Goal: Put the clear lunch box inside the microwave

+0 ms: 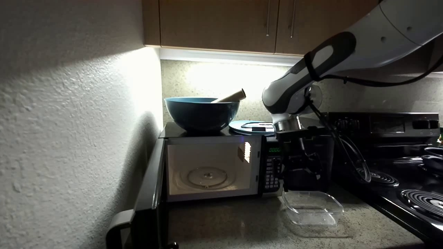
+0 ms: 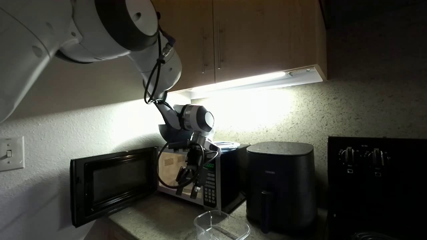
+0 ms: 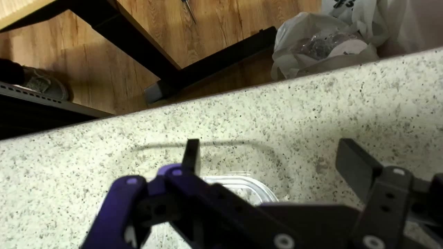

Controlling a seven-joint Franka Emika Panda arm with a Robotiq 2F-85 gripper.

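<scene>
The clear lunch box point(image 1: 313, 211) rests upright on the counter, in front of the microwave's right end; an exterior view shows the same clear lunch box point(image 2: 222, 228) low in the picture. My gripper point(image 1: 301, 181) hangs above and behind it, fingers pointing down. In the wrist view the gripper point(image 3: 271, 152) is open with nothing between its fingers; part of the box's rim point(image 3: 242, 180) shows below the left finger, the remainder hidden by the gripper. The silver-grey microwave point(image 1: 213, 140) has its door point(image 2: 115, 183) swung wide to the left. Its lit cavity shows a glass turntable point(image 1: 207, 176).
A large blue bowl point(image 1: 202, 116) holding a tube and a blue plate point(image 1: 238, 127) stand on the microwave. A black appliance point(image 2: 280, 186) sits to the microwave's right, near the stove point(image 1: 425, 204). Upper cabinets point(image 1: 218, 24) hang overhead. The counter's edge point(image 3: 242, 88) crosses the wrist view.
</scene>
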